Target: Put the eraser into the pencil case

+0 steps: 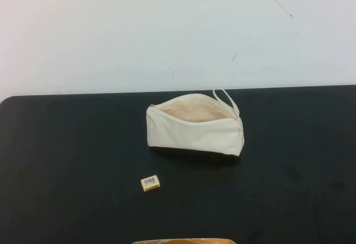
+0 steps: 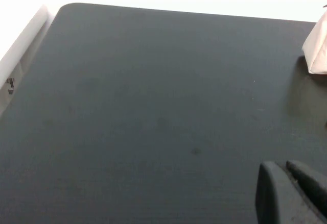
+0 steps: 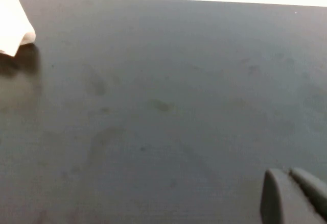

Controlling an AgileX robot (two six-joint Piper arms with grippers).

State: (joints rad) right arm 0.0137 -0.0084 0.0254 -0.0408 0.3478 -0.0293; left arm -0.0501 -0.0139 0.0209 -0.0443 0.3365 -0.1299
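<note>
Nearest the camera in the high view, an orange-tan edge (image 1: 183, 241) peeks over the table's near rim. Just beyond lies the eraser (image 1: 150, 183), flat on the black table (image 1: 67, 160), label up, well apart from the pencil case (image 1: 194, 128), which stands unzipped, mouth up. Neither arm enters the high view; the left gripper (image 2: 294, 193) and right gripper (image 3: 294, 193) each hang over bare table, and I cannot tell how wide either is. Being so small, the eraser might skid from a pinch, and the soft pouch might topple if nudged.
</note>
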